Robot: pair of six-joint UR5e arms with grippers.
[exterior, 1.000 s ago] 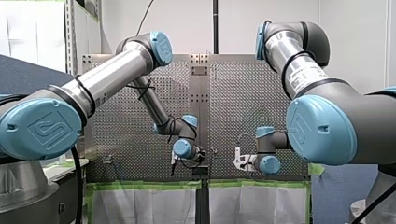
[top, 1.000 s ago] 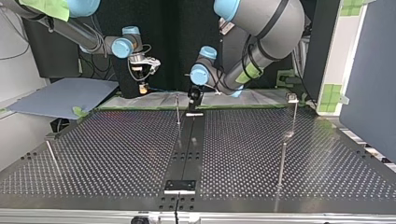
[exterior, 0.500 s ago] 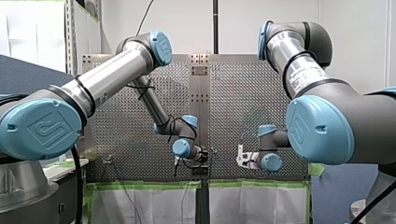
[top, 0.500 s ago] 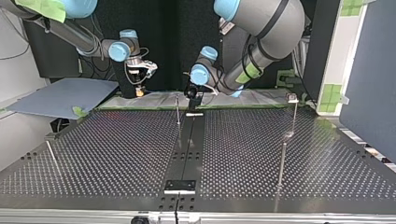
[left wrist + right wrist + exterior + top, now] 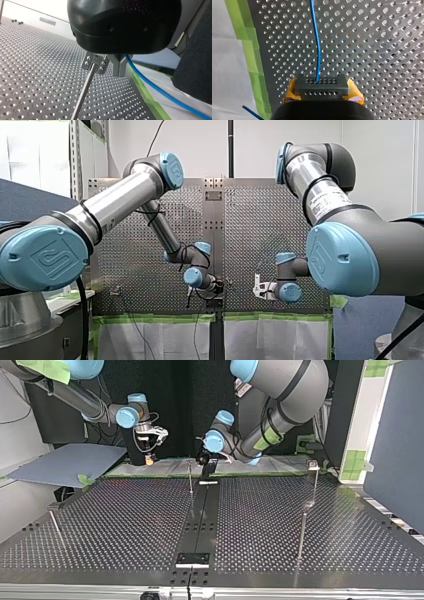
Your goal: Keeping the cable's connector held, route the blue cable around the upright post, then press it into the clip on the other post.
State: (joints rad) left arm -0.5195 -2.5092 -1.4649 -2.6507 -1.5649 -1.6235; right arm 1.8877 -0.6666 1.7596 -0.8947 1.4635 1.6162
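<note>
In the right wrist view my right gripper [image 5: 322,93] has its yellow pads shut on a black connector [image 5: 321,86]. The blue cable [image 5: 317,47] runs from it over the perforated plate. In the left wrist view my left gripper [image 5: 118,71] is shut, and the blue cable [image 5: 160,91] comes out beside its fingers and trails away over the taped edge. A thin upright post [image 5: 83,93] with a small screwed bracket [image 5: 95,62] on top stands right beside those fingers. In the top view my left gripper [image 5: 205,460] is next to this post [image 5: 190,477] and my right gripper [image 5: 149,457] is off to its left.
A second post [image 5: 316,480] with a clip [image 5: 313,465] stands at the top view's right, a slanted rod [image 5: 56,527] at its left. Green tape [image 5: 249,50] and white sheeting line the table's edge. A blue-grey board [image 5: 70,462] lies beyond the left corner.
My right gripper has shifted a little toward the top view's left with the connector. My left gripper has edged slightly closer to the middle post.
</note>
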